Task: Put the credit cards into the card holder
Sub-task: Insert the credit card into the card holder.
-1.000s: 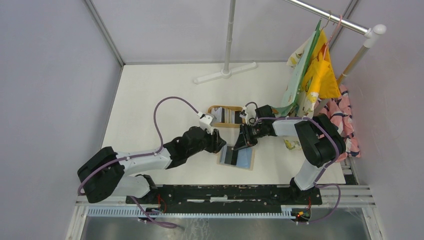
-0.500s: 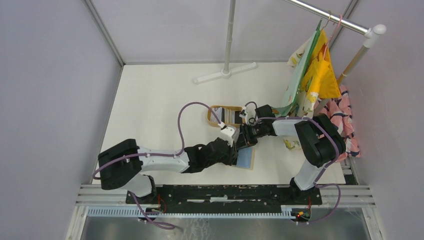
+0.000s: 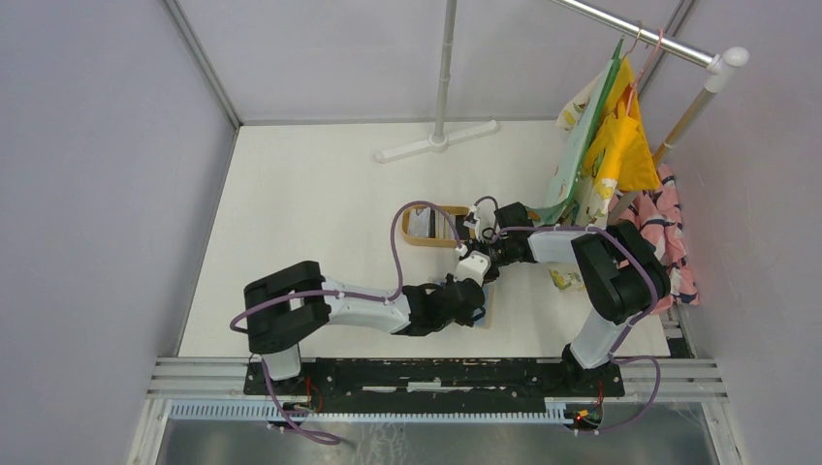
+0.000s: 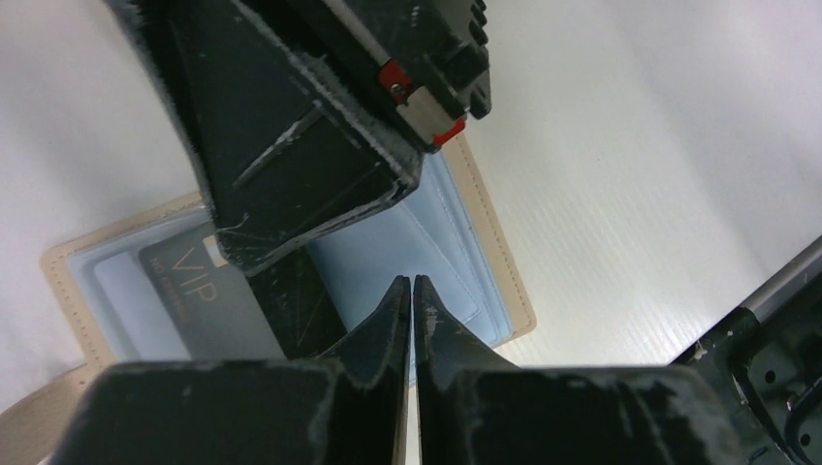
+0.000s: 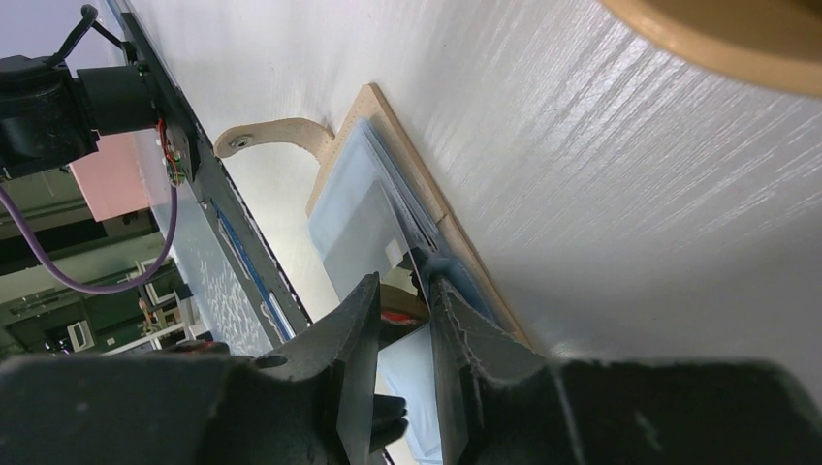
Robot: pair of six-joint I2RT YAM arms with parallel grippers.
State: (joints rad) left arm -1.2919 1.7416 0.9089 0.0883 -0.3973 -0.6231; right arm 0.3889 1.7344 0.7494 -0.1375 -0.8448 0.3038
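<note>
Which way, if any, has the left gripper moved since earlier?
Yes. The left gripper went right, from near the tray's left end to its right end, over the card holder.

card holder [image 4: 444,242]: showing tan edging and light blue lining
card [image 4: 189,291]: showing dark grey with pale "VIP" lettering
table [image 4: 630,145]: showing white

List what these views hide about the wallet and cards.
Left wrist: a finger of the right gripper hides much of the card holder and VIP card.
Top view: the left arm covers the card holder; tray contents too small.
Right wrist: unclear whether the right gripper pinches the lining.
</note>
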